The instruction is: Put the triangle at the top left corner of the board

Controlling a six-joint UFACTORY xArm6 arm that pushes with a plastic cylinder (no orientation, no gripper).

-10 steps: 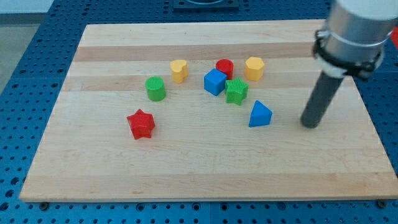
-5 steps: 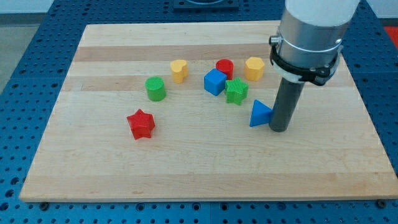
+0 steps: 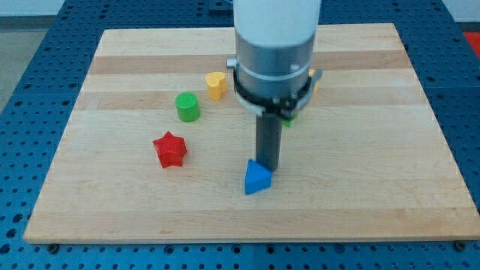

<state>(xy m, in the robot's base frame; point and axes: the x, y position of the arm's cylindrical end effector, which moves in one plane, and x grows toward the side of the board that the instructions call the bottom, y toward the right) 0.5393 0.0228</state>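
Observation:
The blue triangle [image 3: 256,178] lies on the wooden board [image 3: 112,195] below the board's middle, toward the view's bottom. My tip [image 3: 268,169] touches the triangle's upper right side. The arm's wide grey body rises above it and hides the blue cube, the red cylinder and most of the green star and yellow hexagon behind it. The board's top left corner [image 3: 109,36] is far off at the view's upper left.
A red star [image 3: 169,149] lies left of the triangle. A green cylinder [image 3: 187,107] and a yellow heart-like block [image 3: 216,85] sit further up. A sliver of green block [image 3: 289,118] and of yellow block [image 3: 313,81] shows beside the arm.
My tip has swept from the view's right to the left and downward. It pushed the blue triangle down and left from beside the green star toward the board's bottom middle.

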